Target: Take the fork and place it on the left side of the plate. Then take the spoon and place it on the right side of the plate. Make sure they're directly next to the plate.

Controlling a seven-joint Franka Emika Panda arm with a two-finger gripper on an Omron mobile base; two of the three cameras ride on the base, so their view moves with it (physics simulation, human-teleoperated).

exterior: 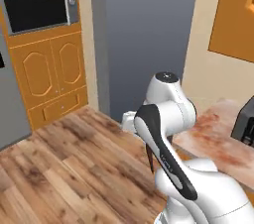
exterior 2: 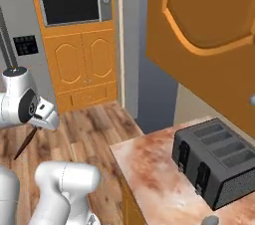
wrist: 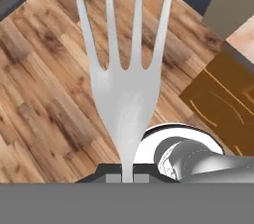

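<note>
Smooth silvery metal fork [wrist: 124,94], grained wood floor [wrist: 44,94], mottled stone-look counter [exterior 2: 159,179]

Even bright rendered light, soft shadows, slightly blurry textures

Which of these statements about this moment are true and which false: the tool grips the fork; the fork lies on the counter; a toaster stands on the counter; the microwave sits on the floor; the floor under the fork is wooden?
1. The tool is shut on the fork. True: in the hand view the fork's neck rises from between the fingertips.
2. The fork lies on the counter. False: it is held in the air, its tines out over the floor.
3. A dark toaster stands on the counter. True.
4. The microwave sits on the floor. False: it is built into the orange cabinets, above their doors.
5. The floor beneath the fork is wooden planks. True.
</note>
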